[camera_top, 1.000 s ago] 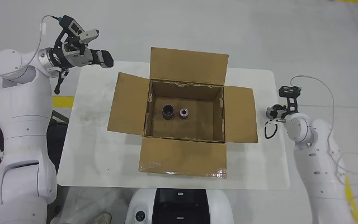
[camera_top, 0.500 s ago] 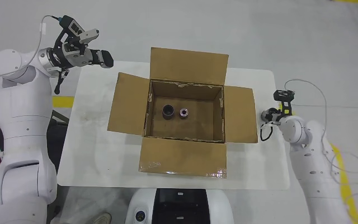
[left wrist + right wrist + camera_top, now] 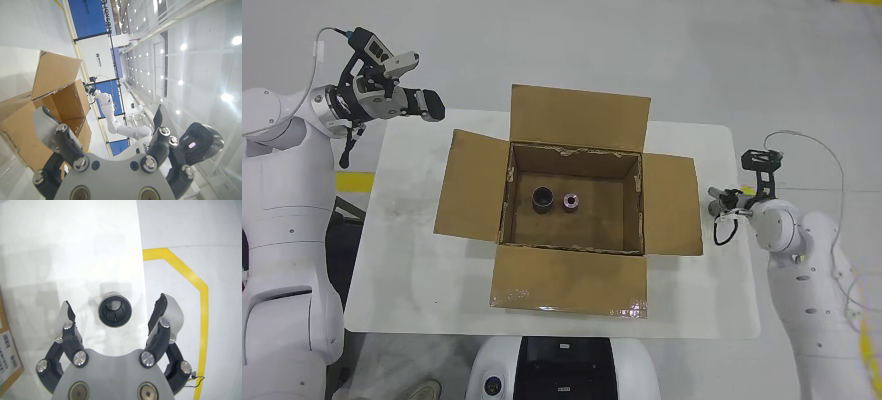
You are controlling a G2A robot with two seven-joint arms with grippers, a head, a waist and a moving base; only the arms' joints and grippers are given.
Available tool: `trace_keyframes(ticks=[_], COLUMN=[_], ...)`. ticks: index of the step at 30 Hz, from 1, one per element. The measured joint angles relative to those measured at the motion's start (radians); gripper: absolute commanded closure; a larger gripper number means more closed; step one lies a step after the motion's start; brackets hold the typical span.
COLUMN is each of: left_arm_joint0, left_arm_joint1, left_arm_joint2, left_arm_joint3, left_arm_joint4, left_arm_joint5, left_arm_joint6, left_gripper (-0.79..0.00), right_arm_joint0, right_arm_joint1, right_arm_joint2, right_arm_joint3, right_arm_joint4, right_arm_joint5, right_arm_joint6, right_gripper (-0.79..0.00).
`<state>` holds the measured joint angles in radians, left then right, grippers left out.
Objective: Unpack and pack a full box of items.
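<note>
An open cardboard box [image 3: 572, 285] sits mid-table with its flaps spread. On its floor lie a dark ring [image 3: 542, 199] and a small silver coupling [image 3: 570, 203]. My right gripper [image 3: 719, 203] hovers by the box's right flap, near the table's right edge. It is open [image 3: 114, 305], and a black cylindrical bearing [image 3: 114, 311] stands upright on the white table between its fingers, touching neither. My left gripper [image 3: 432, 104] hangs open and empty above the table's far left corner [image 3: 100, 115], facing the box [image 3: 56, 98].
White table [image 3: 402, 250] has bare room left and right of the box. The bearing stands close to the table's right edge [image 3: 140, 275], beyond which is grey floor with a yellow line [image 3: 189, 272]. A labelled box flap [image 3: 7, 336] lies beside the right gripper.
My right arm shifted slightly toward the box and then back and up a little. The left arm and the items in the box have not moved.
</note>
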<state>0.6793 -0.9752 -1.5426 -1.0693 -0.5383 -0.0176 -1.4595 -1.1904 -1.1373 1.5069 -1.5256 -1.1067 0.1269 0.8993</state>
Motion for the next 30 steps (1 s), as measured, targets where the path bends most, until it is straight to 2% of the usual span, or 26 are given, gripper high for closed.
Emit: trace_keyframes(ticks=[7,17,25,30], left_arm_joint0=[0.0,0.0,0.0,0.0], left_arm_joint1=[0.0,0.0,0.0,0.0], left_arm_joint2=[0.0,0.0,0.0,0.0], left_arm_joint3=[0.0,0.0,0.0,0.0], left_arm_joint4=[0.0,0.0,0.0,0.0], left_arm_joint5=[0.0,0.0,0.0,0.0], left_arm_joint6=[0.0,0.0,0.0,0.0], left_gripper=[-0.785,-0.785,-0.785,-0.785], right_arm_joint0=[-0.014,-0.021,-0.021,-0.023], right_arm_joint1=[0.004,0.002,0.0,-0.002], right_arm_joint2=[0.041,0.066,0.029,-0.033], right_arm_joint3=[-0.139,-0.307,-0.448,-0.516], right_arm_joint4=[0.006,0.118,0.211,0.234], right_arm_joint5=[0.013,0.015,-0.008,-0.031], right_arm_joint6=[-0.004,0.011,0.092,0.106], right_gripper=[-0.785,-0.785,-0.785,-0.785])
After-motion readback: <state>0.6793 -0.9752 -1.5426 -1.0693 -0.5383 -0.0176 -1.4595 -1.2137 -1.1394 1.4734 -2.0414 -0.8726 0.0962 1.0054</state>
